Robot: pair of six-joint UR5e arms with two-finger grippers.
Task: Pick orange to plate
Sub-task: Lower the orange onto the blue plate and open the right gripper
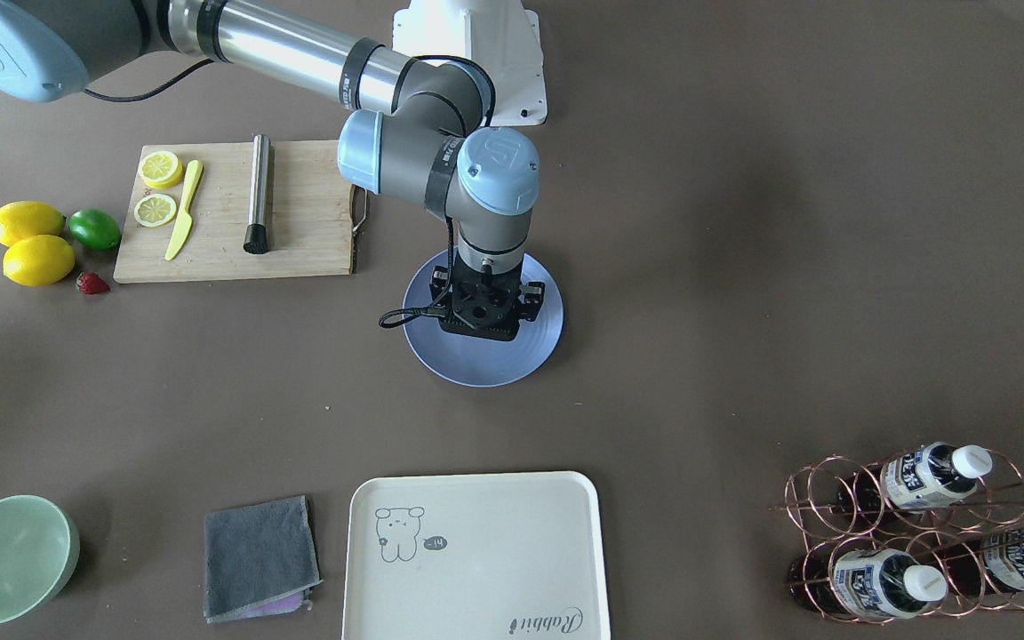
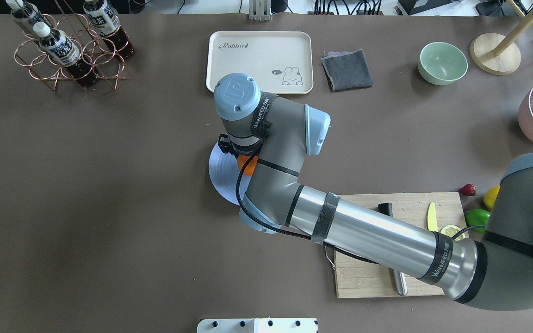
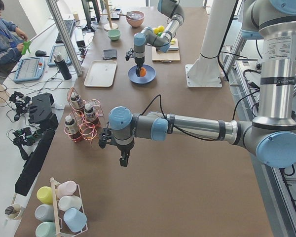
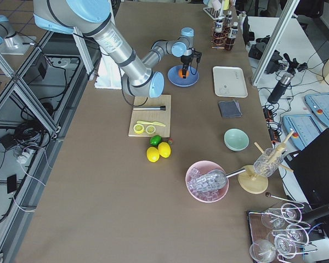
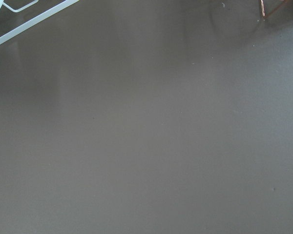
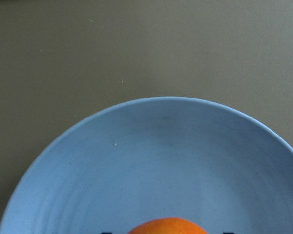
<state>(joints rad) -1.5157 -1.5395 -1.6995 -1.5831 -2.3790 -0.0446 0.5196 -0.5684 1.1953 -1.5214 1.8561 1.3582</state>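
Note:
The blue plate (image 1: 476, 369) lies mid-table, and my right gripper (image 1: 481, 311) points straight down over it, its fingers hidden under the wrist. The orange (image 2: 246, 165) peeks out beneath that wrist, over the plate (image 2: 222, 171). In the right wrist view the orange (image 6: 168, 226) sits at the bottom edge between two dark fingertip corners, on the plate (image 6: 161, 146), and the gripper is opening around it. My left gripper (image 3: 123, 162) hangs over bare table near the bottle rack; whether it is open or shut I cannot tell.
A cutting board (image 1: 299, 231) with lemon slices, a yellow knife and a metal rod lies beside the plate. Two lemons (image 1: 28, 240), a lime (image 1: 94, 228) and a strawberry (image 1: 92, 284) sit past it. Cream tray (image 1: 476, 551), grey cloth (image 1: 259, 556), green bowl (image 1: 5, 556), bottle rack (image 1: 921, 533).

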